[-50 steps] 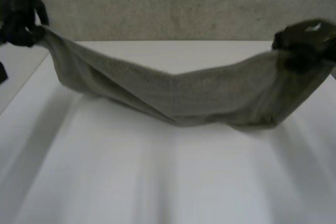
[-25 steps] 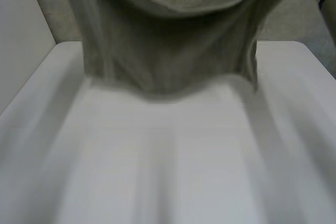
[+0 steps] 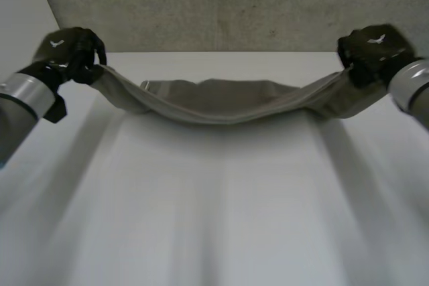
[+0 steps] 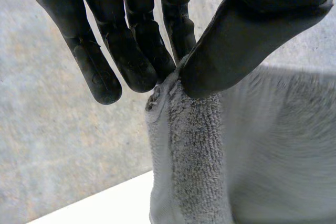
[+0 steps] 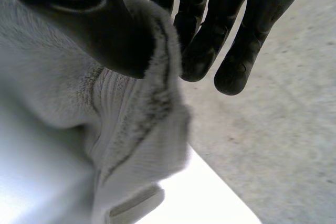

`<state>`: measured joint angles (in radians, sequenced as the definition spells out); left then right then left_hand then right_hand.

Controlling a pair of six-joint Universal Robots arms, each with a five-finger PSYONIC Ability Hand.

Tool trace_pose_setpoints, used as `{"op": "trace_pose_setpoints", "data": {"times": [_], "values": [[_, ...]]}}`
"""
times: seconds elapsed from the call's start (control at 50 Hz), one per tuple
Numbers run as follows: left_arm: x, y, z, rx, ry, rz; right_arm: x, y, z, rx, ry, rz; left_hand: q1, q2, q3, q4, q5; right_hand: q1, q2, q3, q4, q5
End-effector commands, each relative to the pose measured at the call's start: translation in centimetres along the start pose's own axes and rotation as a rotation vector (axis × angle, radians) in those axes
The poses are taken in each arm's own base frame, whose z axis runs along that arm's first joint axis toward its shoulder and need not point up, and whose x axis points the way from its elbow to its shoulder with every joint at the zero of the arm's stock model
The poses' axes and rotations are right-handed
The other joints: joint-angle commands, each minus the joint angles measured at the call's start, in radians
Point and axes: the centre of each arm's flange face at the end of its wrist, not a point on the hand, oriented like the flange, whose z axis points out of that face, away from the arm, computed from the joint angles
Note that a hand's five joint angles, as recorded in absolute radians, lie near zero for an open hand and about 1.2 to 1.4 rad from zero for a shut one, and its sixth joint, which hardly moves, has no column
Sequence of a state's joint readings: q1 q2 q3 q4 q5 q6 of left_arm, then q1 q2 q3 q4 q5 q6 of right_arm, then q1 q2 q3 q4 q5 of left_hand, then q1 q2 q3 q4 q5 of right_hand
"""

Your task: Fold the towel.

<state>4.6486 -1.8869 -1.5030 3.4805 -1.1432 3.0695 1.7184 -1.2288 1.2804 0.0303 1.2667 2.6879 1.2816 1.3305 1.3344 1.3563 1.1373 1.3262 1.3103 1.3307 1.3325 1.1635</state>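
A grey-green towel (image 3: 228,100) hangs stretched between my two hands over the far part of the white table (image 3: 214,219), its sagging middle hanging above the tabletop. My left hand (image 3: 67,51) pinches one end corner of the towel (image 4: 194,145) between thumb and fingers (image 4: 142,61). At the other end my right hand (image 3: 374,51) pinches the towel (image 5: 131,124) the same way, thumb against fingers (image 5: 210,51). Both hands are held well above the table's far corners.
A grey textured wall (image 3: 221,5) stands right behind the table's far edge. The near and middle table surface stretches bare in front of the towel.
The towel was swung high up in front of the camera half a second ago; now both hands have come back down and the towel's middle hangs above the far tabletop.
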Motion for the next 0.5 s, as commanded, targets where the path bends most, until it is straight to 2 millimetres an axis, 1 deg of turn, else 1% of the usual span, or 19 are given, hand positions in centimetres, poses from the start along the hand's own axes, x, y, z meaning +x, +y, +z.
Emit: {"op": "trace_pose_setpoints", "data": {"times": [0.02,0.04,0.08,0.14,0.16,0.18,0.2,0.22,0.24,0.26,0.32,0.34,0.36,0.38,0.4,0.42,0.44,0.48,0.5], "values": [[-1.3,-5.4,-3.1,0.11,-0.027,0.066,3.9,-5.2,-4.8,0.066,0.031,-0.016,0.115,0.066,0.062,0.04,0.084,0.07,0.086,0.066,0.064,0.058],[-1.5,-6.1,-3.7,0.125,-0.031,0.078,3.9,-5.2,-4.8,0.066,0.031,-0.016,0.115,0.066,0.062,0.04,0.084,0.07,0.086,0.066,0.064,0.058],[-1.6,-6.3,-4.0,0.128,-0.03,0.083,5.1,-4.9,-5.3,0.047,0.01,-0.003,0.115,0.066,0.062,0.04,0.084,0.07,0.086,0.066,0.064,0.058],[-1.3,-5.9,-4.4,0.113,-0.006,0.079,5.2,-4.2,-5.3,0.024,-0.012,0.013,0.115,0.066,0.062,0.04,0.084,0.07,0.086,0.066,0.064,0.058],[-1.3,-5.9,-4.4,0.112,-0.006,0.079,5.1,-3.4,-5.1,-0.004,-0.031,0.031,0.115,0.066,0.062,0.04,0.084,0.07,0.086,0.066,0.064,0.058],[-1.2,-5.2,-4.4,0.093,0.004,0.068,4.6,-2.3,-4.5,-0.034,-0.055,0.043,0.115,0.066,0.062,0.04,0.084,0.07,0.086,0.066,0.064,0.058],[-1.1,-4.2,-4.3,0.067,0.01,0.052,4.6,-2.3,-4.4,-0.035,-0.055,0.043,0.115,0.066,0.062,0.04,0.084,0.07,0.086,0.066,0.064,0.058],[-1.0,-4.2,-4.3,0.067,0.01,0.052,4.2,-1.3,-3.8,-0.063,-0.076,0.055,0.115,0.066,0.062,0.04,0.084,0.07,0.086,0.066,0.064,0.058],[-1.1,-3.0,-4.0,0.036,0.015,0.032,3.6,-0.4,-3.2,-0.087,-0.098,0.053,0.115,0.066,0.062,0.04,0.084,0.07,0.086,0.066,0.064,0.058],[-1.0,-1.8,-3.7,0.006,0.022,0.013,3.6,-0.4,-3.2,-0.088,-0.098,0.053,0.115,0.066,0.062,0.04,0.084,0.07,0.086,0.066,0.064,0.058],[-0.6,-0.9,-3.4,-0.017,0.032,-0.001,2.7,1.2,-2.2,-0.131,-0.123,0.012,0.115,0.066,0.062,0.04,0.084,0.07,0.086,0.066,0.064,0.058],[-0.4,0.0,-3.1,-0.039,0.041,-0.013,2.3,2.1,-1.8,-0.16,-0.125,-0.013,0.115,0.066,0.062,0.04,0.084,0.07,0.086,0.066,0.064,0.058],[-0.5,0.8,-2.8,-0.055,0.042,-0.015,2.3,2.1,-1.8,-0.16,-0.125,-0.013,0.115,0.066,0.062,0.04,0.084,0.07,0.086,0.066,0.064,0.058],[-0.5,0.8,-2.8,-0.055,0.042,-0.015,1.9,3.0,-1.3,-0.187,-0.127,-0.038,0.115,0.066,0.062,0.04,0.084,0.07,0.086,0.066,0.064,0.058],[-0.7,1.6,-2.4,-0.076,0.043,-0.006,1.5,3.8,-0.7,-0.212,-0.126,-0.061,0.115,0.066,0.062,0.04,0.084,0.07,0.086,0.066,0.064,0.058],[-1.0,2.4,-2.0,-0.095,0.043,0.013,1.5,3.8,-0.7,-0.212,-0.126,-0.062,0.115,0.066,0.062,0.04,0.084,0.07,0.086,0.066,0.064,0.058],[-1.0,2.4,-2.0,-0.095,0.043,0.013,1.3,4.3,-0.2,-0.231,-0.122,-0.082,0.115,0.066,0.062,0.04,0.084,0.07,0.086,0.066,0.064,0.058],[-1.3,4.0,-1.3,-0.141,0.041,0.056,1.0,4.8,0.2,-0.244,-0.123,-0.093,0.115,0.066,0.062,0.04,0.084,0.07,0.086,0.066,0.064,0.058],[-1.3,4.0,-1.3,-0.141,0.041,0.056,0.9,5.4,0.7,-0.256,-0.117,-0.098,0.115,0.066,0.062,0.04,0.084,0.07,0.086,0.066,0.064,0.058]]}}
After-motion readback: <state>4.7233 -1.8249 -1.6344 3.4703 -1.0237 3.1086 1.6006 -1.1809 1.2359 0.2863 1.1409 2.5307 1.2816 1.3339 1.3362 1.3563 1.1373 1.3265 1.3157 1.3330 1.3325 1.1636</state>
